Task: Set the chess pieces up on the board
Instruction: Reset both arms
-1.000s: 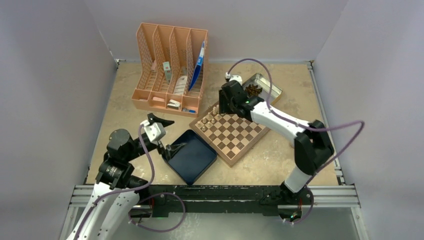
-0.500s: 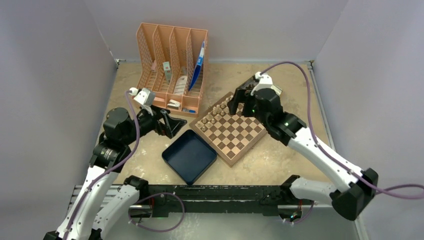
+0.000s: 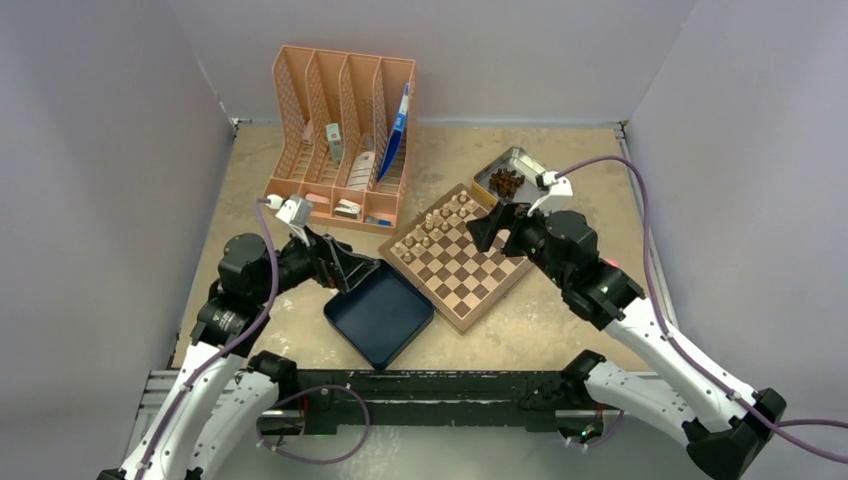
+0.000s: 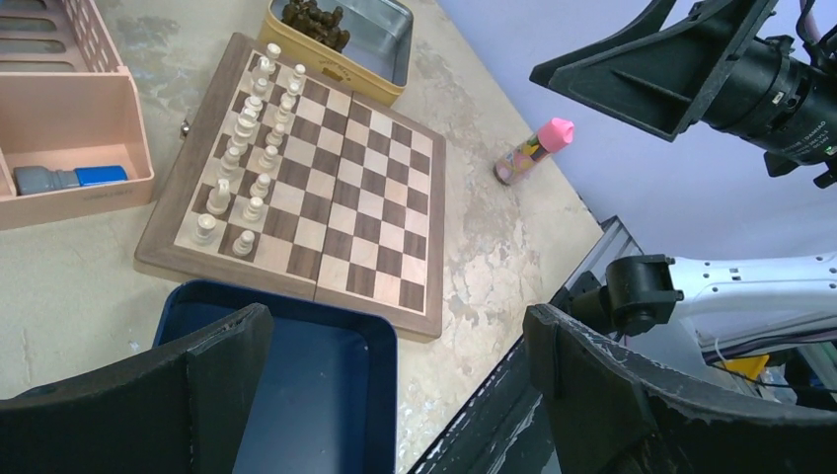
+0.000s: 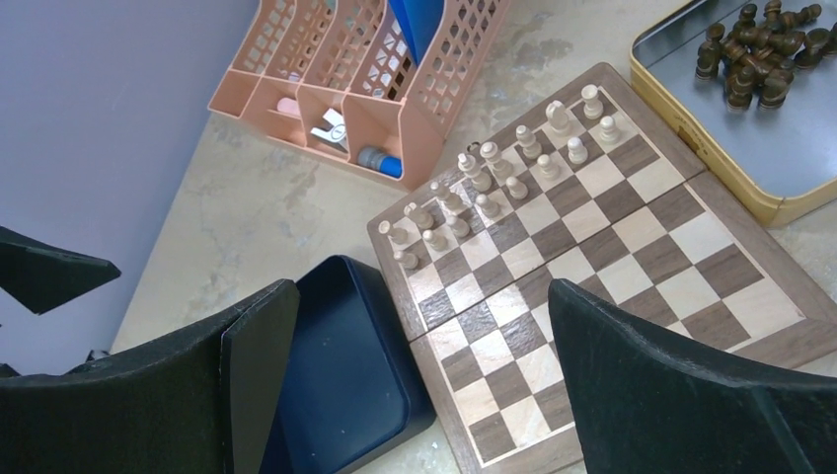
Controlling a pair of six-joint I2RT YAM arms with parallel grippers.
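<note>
Pale lilac walls on three sides, a mottled beige worktop (image 3: 560, 310) below, a metal rail along its near edge.

Nothing gripped in the left pincer (image 3: 362, 272), spread as wide as it goes and poised in the air over the far-left edge of a dark blue tray (image 3: 378, 315). From its own wrist (image 4: 395, 326), two black fingers (image 4: 227, 355) framing the tray's rim (image 4: 296, 296) and the board (image 4: 336, 188) beyond. Forearm reaching rightward from a raised joint near the worktop's left edge.

Same for the right pincer (image 3: 487, 226): fully apart, empty (image 5: 422, 296), held above the middle of the board's far-right edge and pointing toward the worktop's left edge. Arm folded far out past the near-right corner, then stretched back in over the surface.

Between the two, the board (image 5: 612, 267) set diagonally at mid-worktop, tan and dark brown checks inside a brown wood rim. Along its far-left side, the chess pieces (image 3: 435, 225), pale beige, upright in two tidy rows (image 5: 494, 183) (image 4: 247, 158); open squares across the rest.

Just beside the board's near-left edge, the tray (image 5: 336, 365); contact hard to judge. Close against the far corner, a yellow-rimmed tin (image 3: 530, 165) with a heap of dark pieces (image 3: 505, 182). Toward the far-left corner, a peach file rack (image 3: 340, 140), only a narrow strip of worktop between it and the board. Beyond the board's right side, a small pink-capped bottle (image 4: 531, 150). Free surface near the right and left edges.
</note>
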